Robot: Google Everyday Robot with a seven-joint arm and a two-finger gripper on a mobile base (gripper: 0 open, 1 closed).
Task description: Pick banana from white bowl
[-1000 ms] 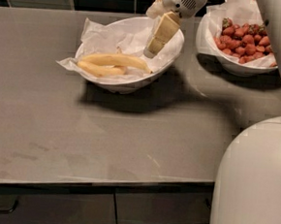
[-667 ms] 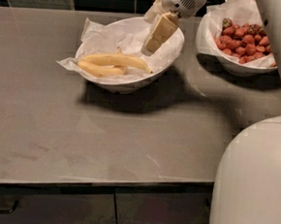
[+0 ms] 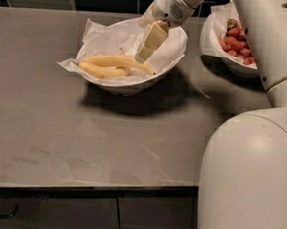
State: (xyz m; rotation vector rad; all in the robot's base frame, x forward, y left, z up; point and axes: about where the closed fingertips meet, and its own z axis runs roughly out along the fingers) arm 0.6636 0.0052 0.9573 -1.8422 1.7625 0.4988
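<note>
The white bowl (image 3: 133,87) lined with crumpled white paper sits at the back middle of the grey table. Two pale-yellow bananas lie in it. The banana (image 3: 117,60) is the longer, thicker one, lying across the bowl with its tapered tip to the right. A shorter, thinner banana (image 3: 101,72) lies just in front of it. My gripper (image 3: 142,55) reaches down towards the bowl from the upper right, its tip just above the right end of the banana.
A second white bowl (image 3: 235,69) with red strawberries (image 3: 234,43) stands at the back right. My white arm and base (image 3: 251,165) fill the right side. The table's front edge (image 3: 78,186) runs along the bottom, with drawers below.
My gripper has moved down and to the left, over the right part of the bowl, close to the banana's right end. The bananas have not moved.
</note>
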